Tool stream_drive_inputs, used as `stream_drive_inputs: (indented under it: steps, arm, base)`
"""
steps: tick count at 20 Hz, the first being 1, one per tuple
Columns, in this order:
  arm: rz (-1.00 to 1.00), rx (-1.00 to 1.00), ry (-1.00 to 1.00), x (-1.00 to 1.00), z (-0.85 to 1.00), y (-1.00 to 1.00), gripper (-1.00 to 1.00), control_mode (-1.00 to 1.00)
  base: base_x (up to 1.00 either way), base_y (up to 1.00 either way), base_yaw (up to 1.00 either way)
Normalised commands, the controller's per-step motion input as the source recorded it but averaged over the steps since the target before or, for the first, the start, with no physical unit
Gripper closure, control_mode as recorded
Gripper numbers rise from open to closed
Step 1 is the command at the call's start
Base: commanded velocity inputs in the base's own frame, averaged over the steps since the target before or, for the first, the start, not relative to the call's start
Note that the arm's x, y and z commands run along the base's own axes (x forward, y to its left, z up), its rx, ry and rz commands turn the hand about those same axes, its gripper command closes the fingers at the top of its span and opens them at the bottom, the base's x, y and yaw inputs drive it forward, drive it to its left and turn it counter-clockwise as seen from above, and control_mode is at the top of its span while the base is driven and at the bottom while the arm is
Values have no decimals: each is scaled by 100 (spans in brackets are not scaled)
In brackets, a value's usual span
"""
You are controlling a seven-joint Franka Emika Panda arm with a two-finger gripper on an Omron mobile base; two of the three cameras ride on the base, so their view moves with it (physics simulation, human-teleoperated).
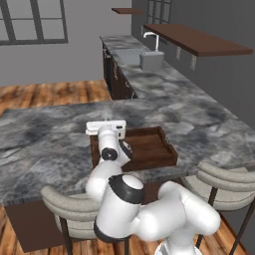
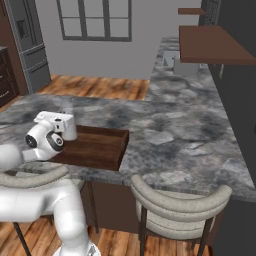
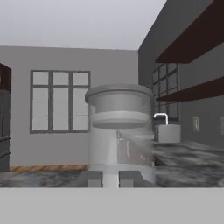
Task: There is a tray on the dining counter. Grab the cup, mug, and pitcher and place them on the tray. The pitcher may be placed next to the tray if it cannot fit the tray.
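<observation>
Nearest the viewer, two grey padded stools [image 2: 177, 202] stand against the near edge of the dining counter [image 1: 45, 144], a long slab of grey marbled stone. The white robot arm rises between them and reaches over that edge. Its gripper [image 3: 110, 178] is partly closed just in front of the lower part of the pitcher [image 3: 119, 127], a tall pale bottle shape with a wider clear collar at the top, which stands upright straight ahead of the fingers [image 3: 91, 178]. In the right base view the pitcher [image 2: 68, 125] shows just behind the robot's hand, at the left end of the tray [image 2: 102, 150]. The tray is dark brown wood with low raised edges and lies on the counter close to its near edge. Whether the pitcher's base rests on the tray floor or hangs just above it cannot be told. Farther back, the counter turns and runs away toward a sink [image 1: 151, 59] with a white tap. A dark wooden shelf [image 1: 199, 41] hangs on the grey wall, and a paned window [image 2: 95, 20] sits in the far wall.
</observation>
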Motion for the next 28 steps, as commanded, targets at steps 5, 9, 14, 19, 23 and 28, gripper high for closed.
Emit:
stream_drive_inputs:
  steps: [5,9,14,19,23,28]
  arm:
    - [0,-2,-1,-21,-63,3,-100,-100]
    - [0,0,-6,-34,-30,0,-100,-100]
    - [2,0,-11,-12,11,0,-100,-100]
    - [0,0,-3,-50,54,0,-100,-100]
    - [0,5,4,-56,82,-5,-100,-100]
    - [0,12,26,-32,100,-20,-100,-100]
  base:
    - [0,0,0]
    - [0,0,0]
    - [0,0,0]
    - [0,0,0]
    - [0,0,0]
    - [0,0,0]
